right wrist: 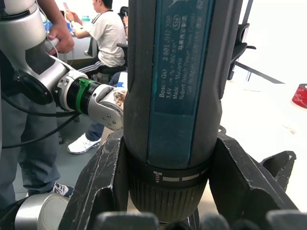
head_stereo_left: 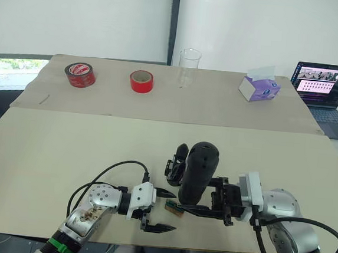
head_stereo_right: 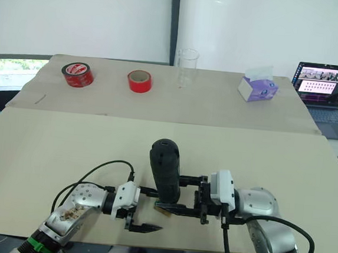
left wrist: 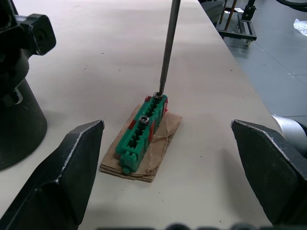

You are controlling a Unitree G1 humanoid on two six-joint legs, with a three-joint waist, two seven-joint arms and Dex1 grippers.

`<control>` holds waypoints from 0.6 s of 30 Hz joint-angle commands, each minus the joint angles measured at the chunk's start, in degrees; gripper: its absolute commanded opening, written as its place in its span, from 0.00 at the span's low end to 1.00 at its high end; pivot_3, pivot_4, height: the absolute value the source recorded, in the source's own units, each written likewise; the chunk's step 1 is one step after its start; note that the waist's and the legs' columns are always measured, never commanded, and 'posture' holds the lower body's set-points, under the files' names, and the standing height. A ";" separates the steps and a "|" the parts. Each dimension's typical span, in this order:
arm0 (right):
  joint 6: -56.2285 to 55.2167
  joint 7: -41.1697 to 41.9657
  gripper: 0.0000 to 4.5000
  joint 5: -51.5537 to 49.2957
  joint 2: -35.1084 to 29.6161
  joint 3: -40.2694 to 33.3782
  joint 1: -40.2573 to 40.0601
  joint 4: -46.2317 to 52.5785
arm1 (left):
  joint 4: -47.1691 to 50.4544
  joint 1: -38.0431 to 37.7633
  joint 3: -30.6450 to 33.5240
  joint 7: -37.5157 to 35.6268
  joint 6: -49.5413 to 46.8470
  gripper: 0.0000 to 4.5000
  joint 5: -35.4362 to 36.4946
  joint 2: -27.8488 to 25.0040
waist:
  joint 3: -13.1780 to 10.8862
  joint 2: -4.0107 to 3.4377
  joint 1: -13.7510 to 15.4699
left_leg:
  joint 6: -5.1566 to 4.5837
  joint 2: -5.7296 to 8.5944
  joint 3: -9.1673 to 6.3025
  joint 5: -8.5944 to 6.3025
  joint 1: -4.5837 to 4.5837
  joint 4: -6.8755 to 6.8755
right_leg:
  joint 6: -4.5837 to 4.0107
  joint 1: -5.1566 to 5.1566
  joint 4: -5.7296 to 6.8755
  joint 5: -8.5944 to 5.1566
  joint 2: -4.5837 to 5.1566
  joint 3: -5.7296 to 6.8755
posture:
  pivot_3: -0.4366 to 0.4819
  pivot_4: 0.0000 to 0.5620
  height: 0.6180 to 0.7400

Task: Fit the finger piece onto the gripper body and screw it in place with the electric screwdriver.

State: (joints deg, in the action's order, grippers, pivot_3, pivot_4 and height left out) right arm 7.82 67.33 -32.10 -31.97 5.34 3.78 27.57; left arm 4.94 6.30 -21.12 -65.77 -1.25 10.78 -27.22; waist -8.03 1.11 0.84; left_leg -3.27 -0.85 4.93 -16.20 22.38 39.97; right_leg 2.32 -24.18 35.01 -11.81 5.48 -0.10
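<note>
1. Screwdriver (head_stereo_left: 199, 172), a thick black cylinder with a rounded top, is held upright between the closed fingers of the right gripper (head_stereo_left: 200, 209); a teal printed label is seen on its barrel in the right wrist view (right wrist: 180, 72).
2. Its thin metal bit (left wrist: 168, 45) is set down on a screw head at one end of a small green ribbed block (left wrist: 143, 129), which lies on a scrap of brown cardboard (left wrist: 160, 148).
3. The left gripper (head_stereo_left: 163, 210) is spread wide open and holds nothing, one matte black finger (left wrist: 62, 177) on each side of the block, neither touching it.
4. The gripper body (head_stereo_left: 176, 162), black and blocky with a pointed finger standing up, is placed just behind the screwdriver on the table (head_stereo_left: 66, 147).
5. The table is covered in smooth beige sheeting.
6. On the far part are seen two red tape rolls (head_stereo_left: 80, 74), a clear plastic cup (head_stereo_left: 189, 68), a purple tissue box (head_stereo_left: 259, 87) and an open laptop (head_stereo_left: 323, 87).
7. White blinds hang behind.
8. People are seen beyond the table in the right wrist view.
</note>
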 commanded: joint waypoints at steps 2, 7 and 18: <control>-1.22 -0.23 0.43 -0.68 0.03 -0.21 1.17 1.19 | -0.04 -1.30 -1.66 0.21 -0.51 1.00 -0.70 -0.19 | 0.00 0.00 -0.01 | 0.00 0.00 0.00 0.00 0.00 -0.01 | 0.00 0.00 0.00 0.00 0.00 0.00 | 0.48 0.27 1.00; -1.40 -0.17 0.43 -0.69 0.05 -0.02 1.34 1.01 | 0.25 -1.60 -1.32 1.16 -0.75 1.00 -0.68 -0.10 | 0.00 0.00 0.00 | 0.00 0.00 0.00 0.00 0.00 -0.01 | 0.00 0.00 0.00 0.00 0.01 0.00 | 0.48 0.27 1.00; -1.23 0.13 0.43 -0.79 -0.02 0.12 1.63 0.75 | 0.84 -1.82 -0.98 2.07 -1.14 1.00 -0.29 -0.44 | 0.00 0.00 0.01 | 0.00 0.00 0.00 0.00 0.00 -0.01 | -0.01 0.00 0.00 0.00 0.02 0.01 | 0.48 0.27 1.00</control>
State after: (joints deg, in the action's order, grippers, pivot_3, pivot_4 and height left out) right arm 7.82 67.41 -31.78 -31.96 6.08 4.31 26.84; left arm 5.87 5.59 -21.05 -63.73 -1.53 10.80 -27.39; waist -8.03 1.11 0.84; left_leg -3.27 -0.85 4.92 -16.20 22.37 39.96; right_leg 2.32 -24.18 35.01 -11.81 5.50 -0.09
